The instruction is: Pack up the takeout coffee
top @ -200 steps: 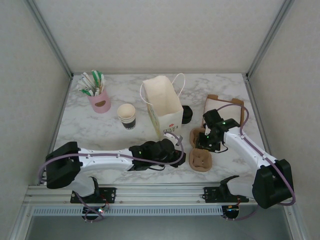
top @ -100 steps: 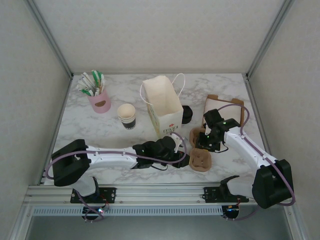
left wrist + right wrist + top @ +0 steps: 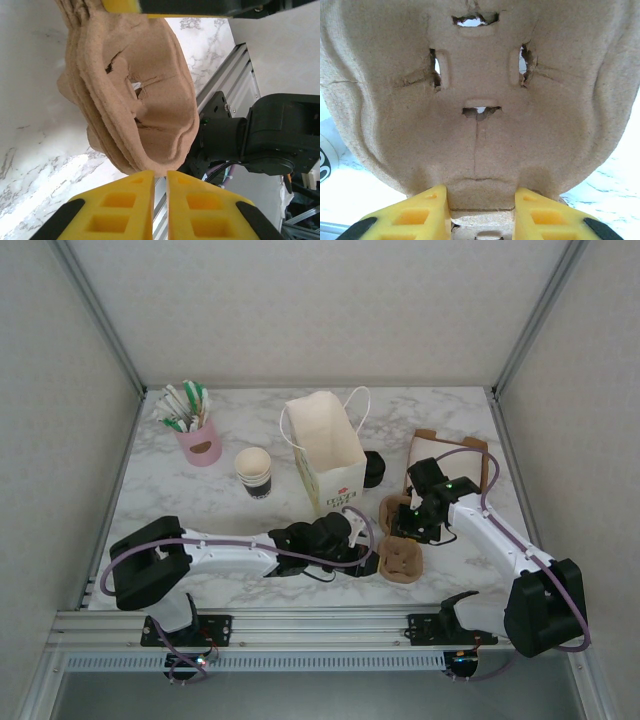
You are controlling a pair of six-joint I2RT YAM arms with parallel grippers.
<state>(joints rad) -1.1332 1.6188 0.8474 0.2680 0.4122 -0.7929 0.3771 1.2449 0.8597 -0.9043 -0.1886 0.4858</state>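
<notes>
Stack of brown moulded-pulp cup carriers [image 3: 404, 562], probably being separated.
Right gripper [image 3: 480, 192], jaws pinching its middle, likely anchors it; left gripper [image 3: 160, 175], jaws nearly together at the rim, grip unclear.

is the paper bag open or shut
Open: the top view looks straight down into the wide mouth of the upright paper bag, and its handles rise from the rim.

White marble-pattern table [image 3: 200, 510] carrying everything. Pink holder [image 3: 202, 445] standing back left, holding green-and-white sticks [image 3: 185, 405]. Lidless paper cup [image 3: 254, 472] standing just right of it, cream inside showing. Open white paper bag [image 3: 325, 455] standing upright at centre. Squat black cylinder [image 3: 374, 469] sitting against bag's right side. Brown cardboard tray [image 3: 428, 445] lying back right. Stacked pulp cup carriers [image 3: 402, 562] resting front right of centre.
</notes>
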